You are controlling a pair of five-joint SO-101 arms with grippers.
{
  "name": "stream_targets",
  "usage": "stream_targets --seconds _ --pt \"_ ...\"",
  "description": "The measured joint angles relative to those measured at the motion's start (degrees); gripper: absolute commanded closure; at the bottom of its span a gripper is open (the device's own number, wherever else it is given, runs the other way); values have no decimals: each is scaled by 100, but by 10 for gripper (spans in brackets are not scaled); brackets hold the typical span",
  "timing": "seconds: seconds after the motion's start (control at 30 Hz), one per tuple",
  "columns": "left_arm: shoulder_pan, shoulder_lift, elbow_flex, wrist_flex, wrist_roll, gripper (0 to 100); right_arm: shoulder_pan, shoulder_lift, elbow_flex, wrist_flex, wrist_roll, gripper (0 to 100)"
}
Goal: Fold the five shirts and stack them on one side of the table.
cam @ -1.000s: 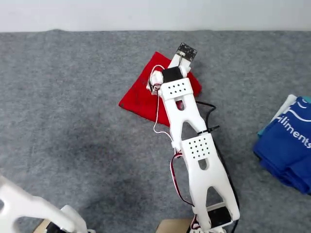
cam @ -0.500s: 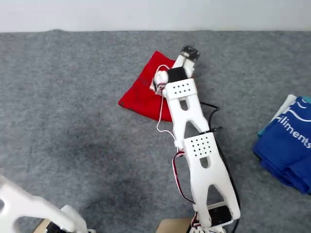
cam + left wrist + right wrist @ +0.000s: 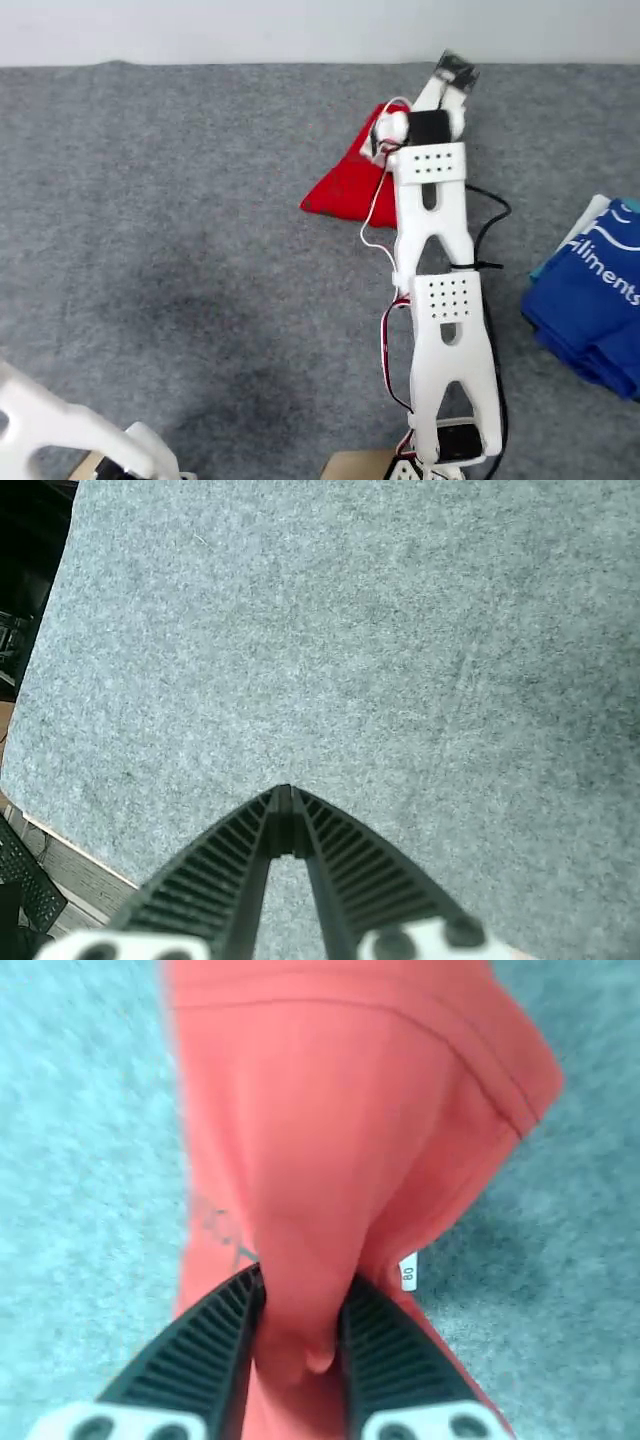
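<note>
the right gripper (image 3: 300, 1285) is clamped on a bunched ridge of the red shirt (image 3: 330, 1110); in the high view that shirt lies upper centre, partly under the arm, well apart from the blue stack (image 3: 590, 310) at the right edge. the left gripper (image 3: 292, 805) is closed on nothing over the grey table (image 3: 400, 630). my worry: the pinch takes only a narrow ridge, so dragging it across the table could pull the folds open or slip the cloth free.
</note>
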Motion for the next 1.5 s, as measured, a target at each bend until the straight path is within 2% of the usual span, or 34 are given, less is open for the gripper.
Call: stream_targets --seconds 0.27,0.63,1.1,1.5 --pt "0 0 0 -53 -44 998 44 -932 0 9 70 991" --pt "0 0 0 -211 -193 998 624 -1837 114 18 580 991" --pt "0 0 0 -281 -193 998 1354 -4809 4255 35 870 991" --pt "0 0 0 -281 -193 998 2646 -6004 5609 35 1697 991"
